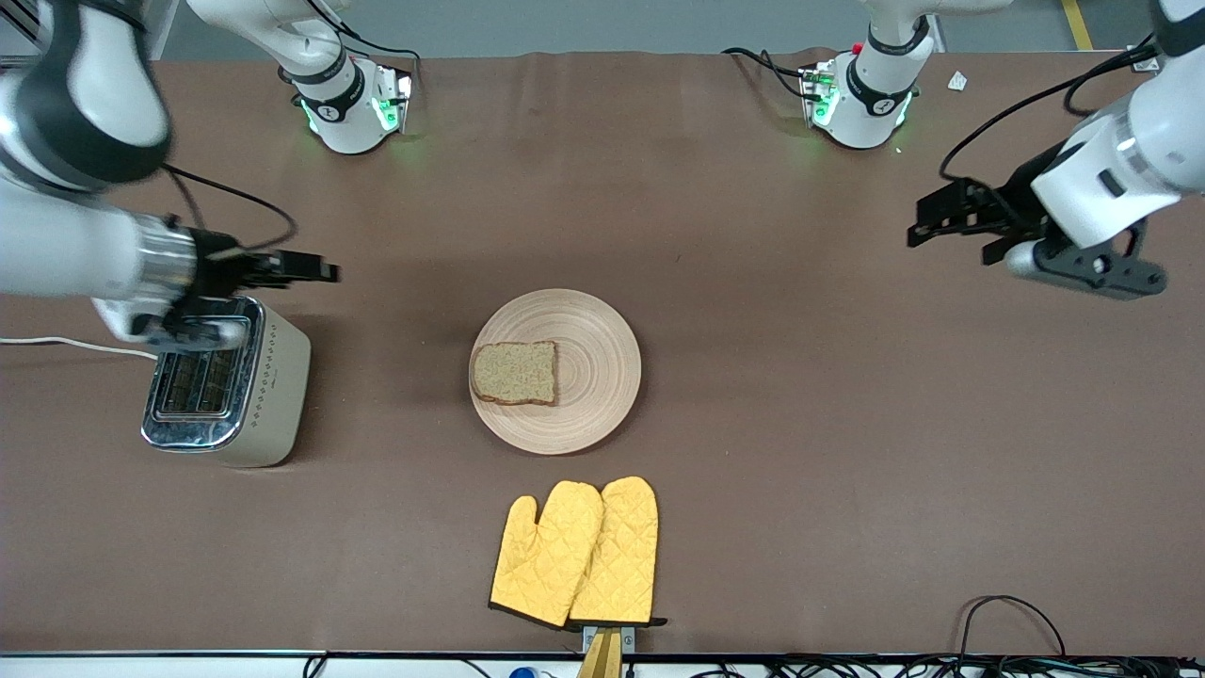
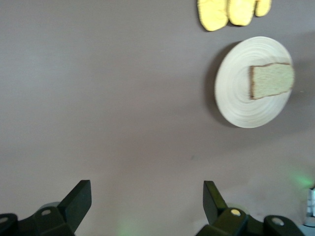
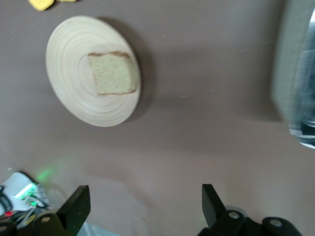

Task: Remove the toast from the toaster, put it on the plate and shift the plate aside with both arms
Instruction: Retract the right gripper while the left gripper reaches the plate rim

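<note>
The toast (image 1: 515, 373) lies flat on the round beige plate (image 1: 593, 372) at the table's middle, on the part of the plate toward the right arm's end. Both also show in the left wrist view, toast (image 2: 271, 80) on plate (image 2: 236, 93), and in the right wrist view, toast (image 3: 112, 73) on plate (image 3: 74, 83). My right gripper (image 1: 315, 270) is open and empty, up in the air over the table beside the toaster. My left gripper (image 1: 927, 218) is open and empty, over bare table at the left arm's end.
A cream and chrome toaster (image 1: 229, 381) with empty slots stands at the right arm's end; its edge shows in the right wrist view (image 3: 298, 83). Yellow oven mitts (image 1: 576, 554) lie nearer to the front camera than the plate. Cables run along the table's front edge.
</note>
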Robot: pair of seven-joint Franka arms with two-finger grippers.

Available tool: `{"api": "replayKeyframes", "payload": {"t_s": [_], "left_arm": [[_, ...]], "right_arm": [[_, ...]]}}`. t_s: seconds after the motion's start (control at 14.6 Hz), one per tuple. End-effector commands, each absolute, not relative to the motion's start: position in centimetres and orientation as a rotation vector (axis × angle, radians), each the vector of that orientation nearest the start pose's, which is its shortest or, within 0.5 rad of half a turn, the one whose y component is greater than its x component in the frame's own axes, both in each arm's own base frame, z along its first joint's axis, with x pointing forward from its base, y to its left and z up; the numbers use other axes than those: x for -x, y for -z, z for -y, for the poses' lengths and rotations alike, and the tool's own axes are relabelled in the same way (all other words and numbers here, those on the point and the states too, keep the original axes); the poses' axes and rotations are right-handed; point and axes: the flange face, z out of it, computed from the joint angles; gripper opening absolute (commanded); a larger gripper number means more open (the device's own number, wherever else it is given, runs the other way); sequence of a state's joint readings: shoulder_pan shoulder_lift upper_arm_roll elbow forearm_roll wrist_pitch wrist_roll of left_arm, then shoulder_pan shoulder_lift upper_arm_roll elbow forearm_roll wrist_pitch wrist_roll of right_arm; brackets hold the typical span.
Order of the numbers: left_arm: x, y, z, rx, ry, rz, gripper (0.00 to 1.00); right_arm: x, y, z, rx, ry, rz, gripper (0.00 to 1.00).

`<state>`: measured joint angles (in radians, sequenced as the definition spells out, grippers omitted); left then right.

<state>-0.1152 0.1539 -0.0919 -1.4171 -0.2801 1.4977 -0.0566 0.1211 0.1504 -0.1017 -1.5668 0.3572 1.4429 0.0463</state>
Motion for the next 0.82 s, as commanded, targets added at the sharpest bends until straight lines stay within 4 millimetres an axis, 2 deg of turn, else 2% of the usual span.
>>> {"api": "replayKeyframes", "payload": {"t_s": [0.0,0.07,0.21,0.34,0.41,0.48,0.55,0.62,0.75], "left_arm": [[-60.7,-55.0,17.7,3.545,-0.338,-0.307,1.00],[-61.8,-52.8,18.7,3.636,-0.419,-0.287,1.00],[-63.8,-49.2,19.5,3.752,-0.418,-0.323,1.00],[-65.2,-45.0,21.0,3.810,-0.395,-0.466,1.00],[-65.8,-42.9,21.5,3.831,-0.365,-0.529,1.00],[-66.3,-40.4,23.0,3.859,-0.327,-0.610,1.00],[-66.5,-38.4,24.4,3.889,-0.308,-0.655,0.97],[-66.6,-35.6,25.5,3.921,-0.319,-0.681,0.95],[-66.6,-31.7,27.6,3.986,-0.294,-0.728,0.89]], "right_arm": [[-58.2,-58.3,-2.5,2.876,-0.357,-0.022,1.00],[-58.1,-59.2,-1.8,2.885,-0.336,-0.019,1.00],[-57.3,-61.8,-0.3,2.931,-0.264,-0.029,1.00],[-55.9,-64.4,0.7,2.993,-0.193,0.026,1.00],[-55.6,-65.0,1.3,3.018,-0.172,0.016,1.00],[-55.6,-65.0,1.9,3.049,-0.175,0.012,1.00],[-55.4,-65.2,2.5,3.063,-0.171,0.018,1.00],[-55.3,-65.4,3.6,3.064,-0.165,0.024,1.00],[-54.5,-66.4,5.6,3.066,-0.134,-0.008,1.00]]}}
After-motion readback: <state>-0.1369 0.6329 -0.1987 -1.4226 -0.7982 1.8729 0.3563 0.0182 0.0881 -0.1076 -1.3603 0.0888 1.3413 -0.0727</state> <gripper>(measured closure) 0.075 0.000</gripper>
